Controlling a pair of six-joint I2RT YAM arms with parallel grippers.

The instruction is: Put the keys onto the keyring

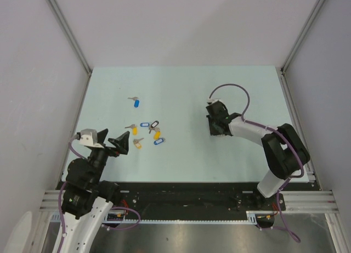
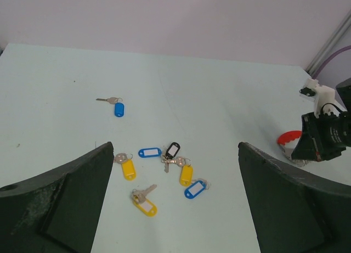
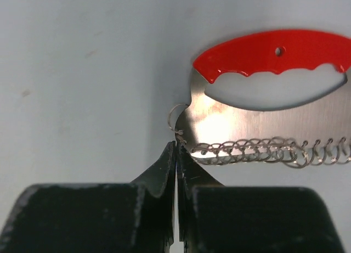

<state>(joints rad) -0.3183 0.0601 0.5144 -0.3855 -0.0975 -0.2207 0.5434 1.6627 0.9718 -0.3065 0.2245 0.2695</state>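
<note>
Several keys lie loose left of the table's middle (image 1: pixel 147 132). In the left wrist view they show as a lone blue-tagged key (image 2: pixel 118 108) farther off and a cluster with blue (image 2: pixel 149 152), black (image 2: pixel 173 149) and yellow (image 2: pixel 128 168) tags. My left gripper (image 1: pixel 122 143) is open and empty, just left of the cluster, its jaws framing it (image 2: pixel 175 154). My right gripper (image 3: pixel 176 145) is shut, its tips pinching the small wire loop at the end of the keyring (image 3: pixel 263 118), which has a red arc (image 3: pixel 274 52), a metal plate and a chain. In the top view the right gripper (image 1: pixel 215 125) hides the keyring.
Grey walls with metal corner posts (image 1: pixel 68 31) bound the pale table (image 1: pixel 181 88) on three sides. A purple cable (image 1: pixel 233 89) arcs over the right arm. The keyring's red arc shows beside the right gripper in the left wrist view (image 2: pixel 289 138).
</note>
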